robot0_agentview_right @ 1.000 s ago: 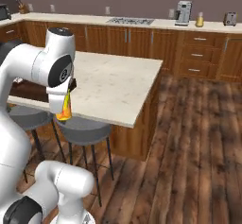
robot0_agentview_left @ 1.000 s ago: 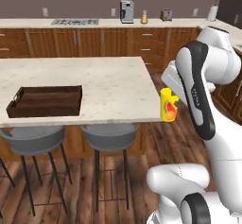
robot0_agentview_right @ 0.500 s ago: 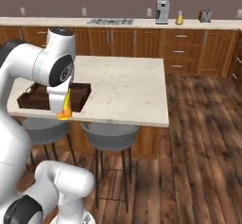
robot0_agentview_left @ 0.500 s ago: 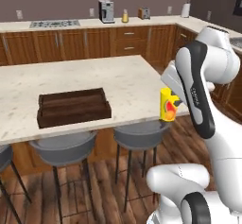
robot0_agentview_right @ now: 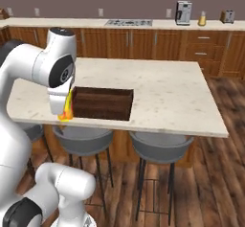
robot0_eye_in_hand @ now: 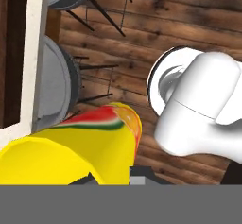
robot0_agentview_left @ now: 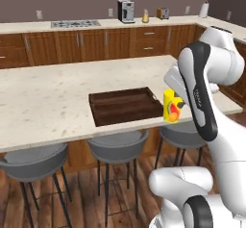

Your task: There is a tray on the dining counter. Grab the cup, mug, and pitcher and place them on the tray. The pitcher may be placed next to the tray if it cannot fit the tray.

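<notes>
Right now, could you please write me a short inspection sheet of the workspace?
Surface: beige stone dining counter, wooden cabinets beneath.
Job's things: brown tray near the counter's front edge, nothing in it; yellow cup held off the counter, beside the tray.
Clutter: nothing seen on the dining counter.
Gripper: gripper shut on the cup.
Cables: nothing seen.
Surroundings: grey stools under the edge, coffee machine on the back counter, wooden floor.

place: kitchen | signs: wooden cabinets (robot0_agentview_left: 96, 46); stovetop (robot0_agentview_right: 128, 23); coffee machine (robot0_agentview_left: 126, 11); stools (robot0_agentview_right: 160, 147)
</notes>
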